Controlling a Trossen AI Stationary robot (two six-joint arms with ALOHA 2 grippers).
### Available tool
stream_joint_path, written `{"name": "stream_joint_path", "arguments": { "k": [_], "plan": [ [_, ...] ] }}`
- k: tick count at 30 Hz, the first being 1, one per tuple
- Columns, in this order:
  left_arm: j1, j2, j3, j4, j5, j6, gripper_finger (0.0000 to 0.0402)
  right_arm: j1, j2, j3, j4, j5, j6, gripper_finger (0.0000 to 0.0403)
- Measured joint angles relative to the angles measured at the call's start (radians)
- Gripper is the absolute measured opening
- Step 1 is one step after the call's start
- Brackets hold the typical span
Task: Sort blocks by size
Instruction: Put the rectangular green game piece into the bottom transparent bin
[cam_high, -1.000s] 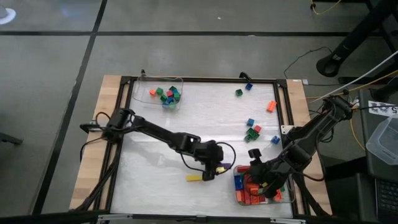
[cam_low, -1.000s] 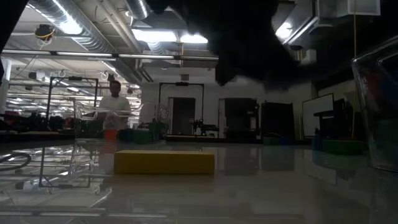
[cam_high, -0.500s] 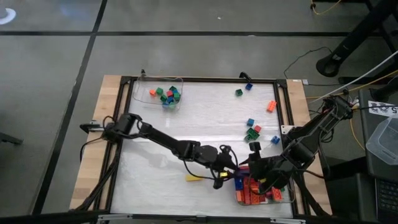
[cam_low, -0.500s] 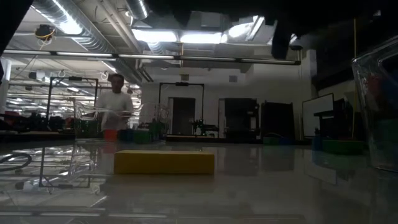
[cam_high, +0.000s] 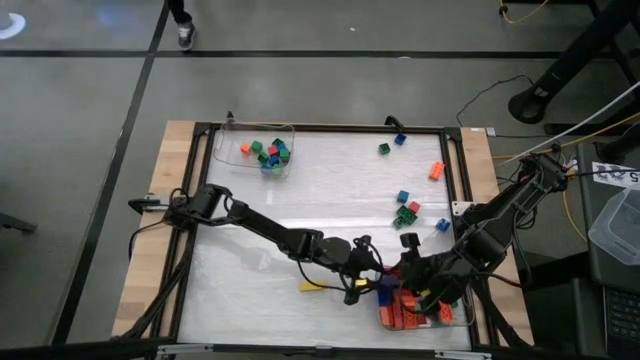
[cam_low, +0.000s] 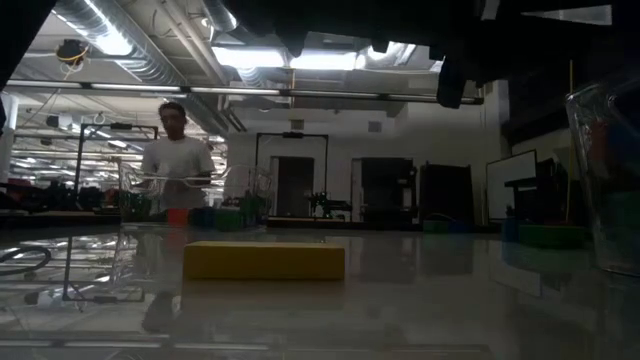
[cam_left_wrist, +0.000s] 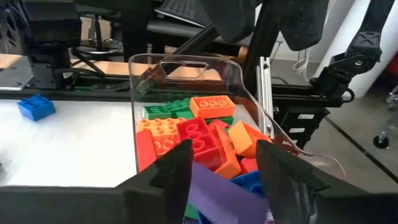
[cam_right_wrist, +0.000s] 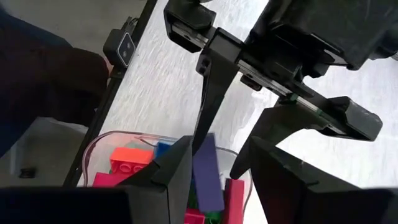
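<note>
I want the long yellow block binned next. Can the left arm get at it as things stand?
Probably yes. The yellow block lies alone on bare table beside the left gripper, nothing on or against it. But a purple block sits between the opened jaws over the tray, so that must drop first.

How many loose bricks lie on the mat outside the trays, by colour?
Blue studded plastic bricks: 3
Green studded plastic bricks: 2, one maybe a cluster
Orange brick: 1
Red brick: 1
Long yellow brick: 1
Total: 8
</note>
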Motion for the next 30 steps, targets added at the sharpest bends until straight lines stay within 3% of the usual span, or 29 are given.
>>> {"name": "stream_joint_path", "arguments": {
  "k": [5,9,17,23,30],
  "plan": [
    [0.006,-0.005,0.0,-0.003,-0.002,-0.001,0.0177,0.0,0.0,0.0,-0.02,0.001,0.006,0.0159],
    [0.013,-0.053,0.001,-0.058,-0.002,-0.008,0.0172,0.0,0.0,0.0,-0.095,0.039,0.101,0.0159],
    [0.044,-0.254,0.002,-0.48,-0.003,0.032,0.0152,-0.026,-0.006,0.0,-0.49,0.145,0.389,0.0159],
    [0.05,-0.382,0.002,-0.598,-0.026,0.079,0.0145,-0.162,-0.04,-0.001,-0.718,0.138,0.544,0.0159],
    [0.027,-0.496,-0.035,-0.702,-0.188,0.074,0.0145,-0.408,-0.125,-0.104,-0.587,0.01,0.426,0.0159]
  ]
}}
